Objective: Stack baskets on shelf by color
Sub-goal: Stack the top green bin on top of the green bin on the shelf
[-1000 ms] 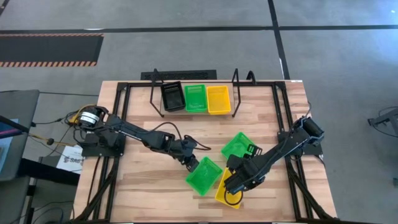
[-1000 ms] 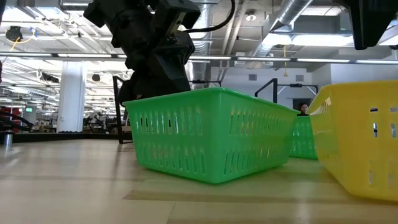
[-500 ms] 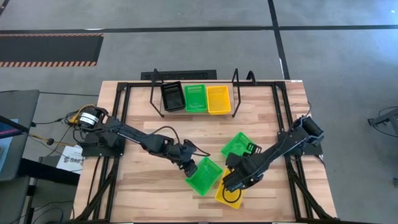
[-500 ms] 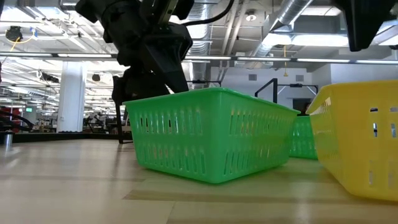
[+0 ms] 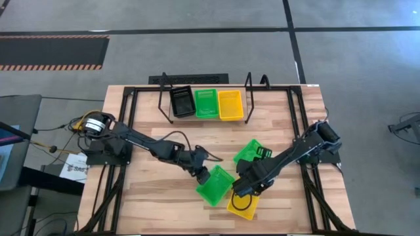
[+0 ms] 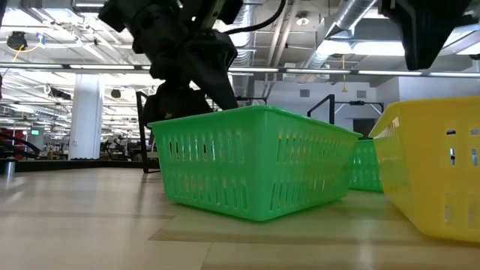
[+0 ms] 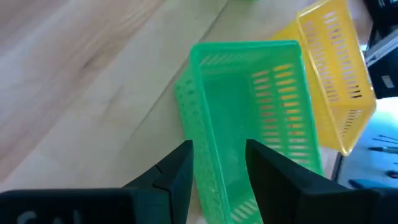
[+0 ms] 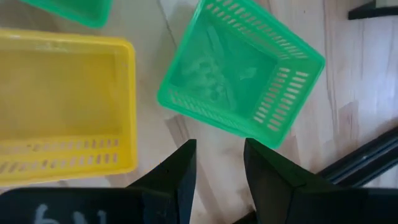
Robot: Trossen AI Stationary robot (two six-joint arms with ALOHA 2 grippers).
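On the shelf point(image 5: 248, 98) at the table's far side stand a black point(image 5: 182, 101), a green point(image 5: 206, 103) and a yellow basket point(image 5: 230, 103), side by side. Three more rest on their bottoms on the table: a green basket point(image 5: 218, 186), a second green one point(image 5: 251, 151) and a yellow one point(image 5: 242, 206). My left gripper point(image 7: 217, 168) is open at the near green basket point(image 7: 249, 124), with the basket's wall in the gap between its fingers. My right gripper point(image 8: 217, 165) hangs open above bare wood between the yellow basket point(image 8: 62, 106) and the second green one point(image 8: 239, 81). My left gripper comes slanting down from the table's left at the green basket's long wall point(image 7: 199, 143), near one end. One finger point(image 7: 177, 171) is outside the wall and one point(image 7: 270, 171) inside. Whether either finger touches the wall I cannot tell. The basket sits flat on the table.
Black frame rails point(image 5: 298, 131) run along the table's sides. The three loose baskets crowd the near right part of the table; bare wood point(image 5: 151, 190) lies to their left and between them and the shelf.
My left gripper has opened at the near green basket's rim; the basket has stayed where it was. My right gripper has rolled a little about its own line above the baskets.
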